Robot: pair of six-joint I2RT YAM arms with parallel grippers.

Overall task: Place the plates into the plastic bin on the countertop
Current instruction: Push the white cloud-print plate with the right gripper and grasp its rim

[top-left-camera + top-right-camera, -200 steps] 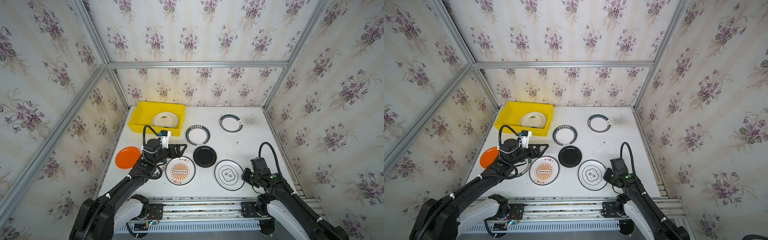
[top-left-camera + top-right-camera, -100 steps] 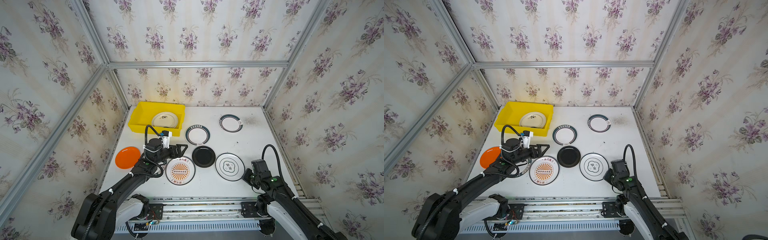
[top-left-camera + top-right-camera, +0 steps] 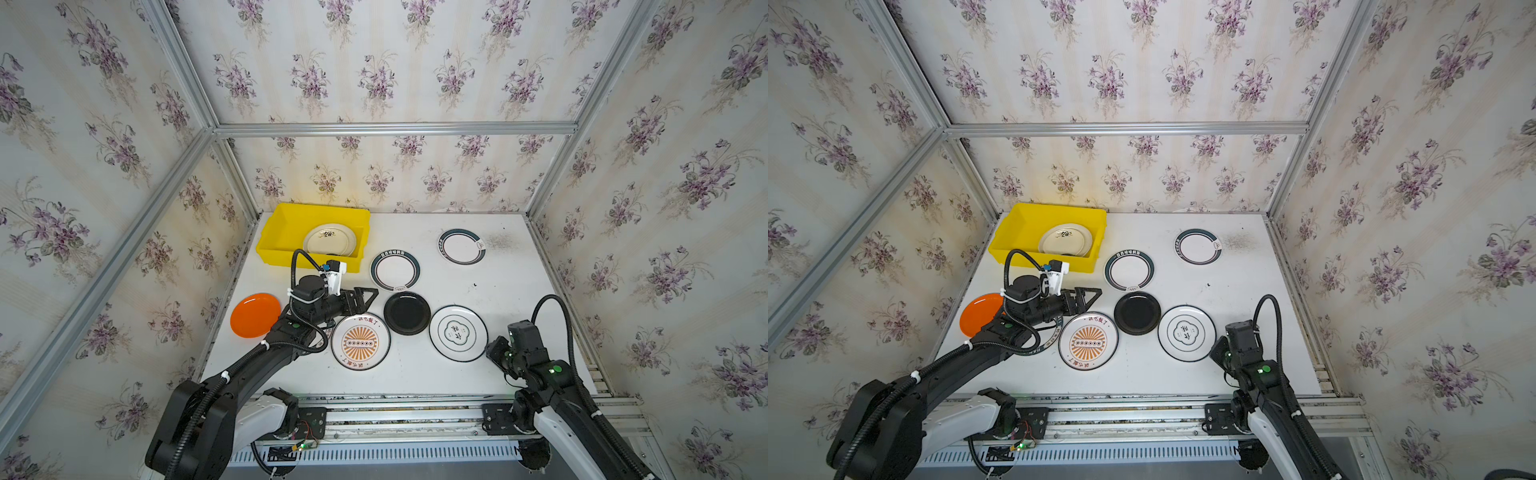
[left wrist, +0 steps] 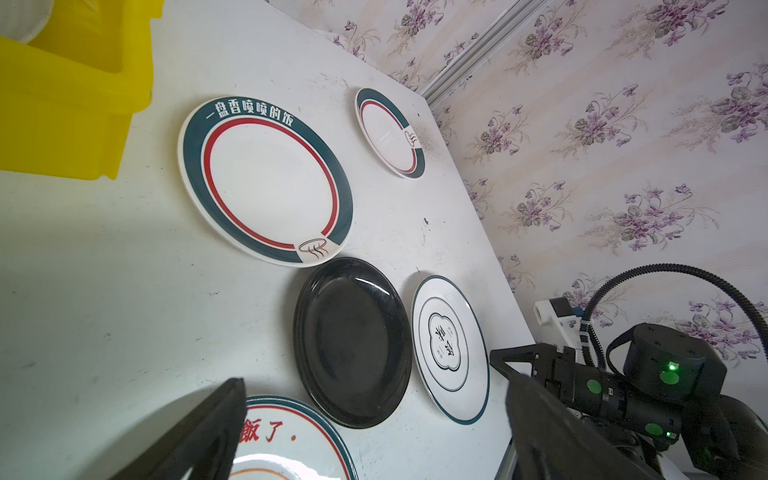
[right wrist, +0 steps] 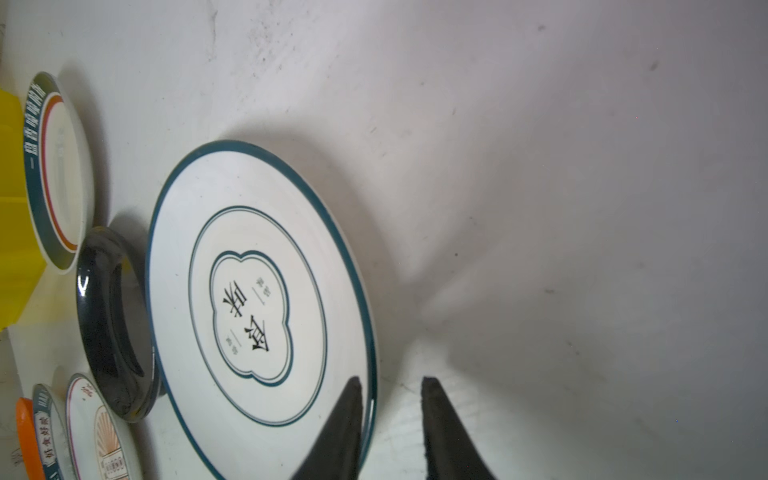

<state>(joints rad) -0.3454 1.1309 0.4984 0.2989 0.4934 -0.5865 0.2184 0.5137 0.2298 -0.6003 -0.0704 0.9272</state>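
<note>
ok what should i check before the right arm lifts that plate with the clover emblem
1. Rim straddled: ok, the right gripper has one finger over the clover-emblem plate and one outside it.
2. Grip closed: not ok, its jaws stand apart.
3. Neighbour clear: cannot tell, the edge of the black plate looks to touch it.
4. Other arm free: ok, the left gripper is open wide, holding nothing.
5. Room in the yellow bin: ok, one cream plate inside, bare floor beside it.
</note>
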